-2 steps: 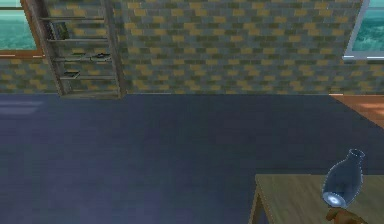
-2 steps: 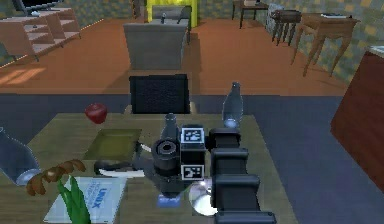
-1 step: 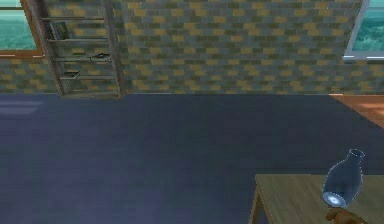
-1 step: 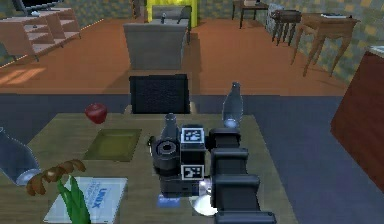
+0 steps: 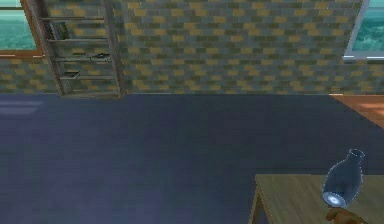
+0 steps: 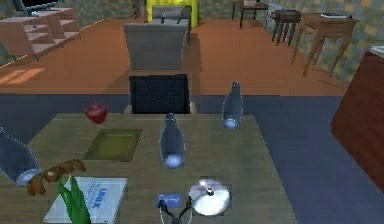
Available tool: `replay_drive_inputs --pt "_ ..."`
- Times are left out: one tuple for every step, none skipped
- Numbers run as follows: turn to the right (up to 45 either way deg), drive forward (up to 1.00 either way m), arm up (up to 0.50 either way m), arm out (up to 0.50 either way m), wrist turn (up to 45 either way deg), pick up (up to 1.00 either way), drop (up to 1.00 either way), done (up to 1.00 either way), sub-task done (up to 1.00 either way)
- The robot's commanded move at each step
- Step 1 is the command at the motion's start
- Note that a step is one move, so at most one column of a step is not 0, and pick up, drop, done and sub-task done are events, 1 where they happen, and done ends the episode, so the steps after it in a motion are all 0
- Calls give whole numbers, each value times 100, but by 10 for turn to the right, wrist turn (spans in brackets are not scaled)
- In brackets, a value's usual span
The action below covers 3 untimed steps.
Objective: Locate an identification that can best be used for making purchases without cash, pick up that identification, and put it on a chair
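A wooden table [image 6: 250,170] takes up the lower part of the arm side view. A dark chair [image 6: 160,93] is pushed in at its far edge, and a grey armchair [image 6: 157,45] stands behind that. On the table lie a flat olive-green square [image 6: 113,145], a white and blue printed sheet [image 6: 98,198], a silver disc [image 6: 210,196] and a small dark blue thing [image 6: 172,203]. A red apple [image 6: 96,112] and three pale glass bottles [image 6: 172,140] [image 6: 232,105] [image 6: 12,158] also stand there. In the forward view, one bottle [image 5: 342,178] shows on the table corner [image 5: 290,195].
A brown pastry [image 6: 55,175] and green leaves [image 6: 72,200] lie at the table's left. A bookshelf [image 5: 85,45] stands against the patterned wall across a blue rug [image 5: 170,130]. A wooden side table [image 6: 322,35], stools [image 6: 285,20] and a dark red cabinet [image 6: 365,120] are on the right.
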Motion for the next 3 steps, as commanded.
replay_drive_inputs --pt "0 0 0 0 0 100 0 0 0" --pt "0 0 10 0 0 0 0 0 0" --pt "0 0 26 0 0 0 0 0 0"
